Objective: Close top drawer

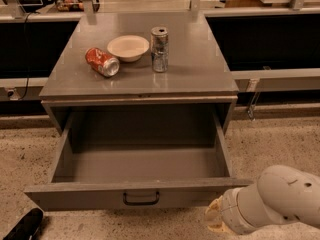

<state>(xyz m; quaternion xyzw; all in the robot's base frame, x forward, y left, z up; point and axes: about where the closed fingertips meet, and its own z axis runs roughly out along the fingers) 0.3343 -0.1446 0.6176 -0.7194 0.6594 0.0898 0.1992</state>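
The top drawer of a grey metal cabinet stands pulled far out toward me. Its inside is bare. A small dark bail handle sits at the centre of its flat front. No lower drawers show in this view. My white arm comes in from the bottom right. My gripper is at its left end, just below the right end of the drawer front and low over the floor. It is right up against the front; I cannot tell whether they touch.
On the cabinet top lie a red can on its side, a white bowl and an upright silver can. A dark object lies on the speckled floor at bottom left. Black counters flank the cabinet.
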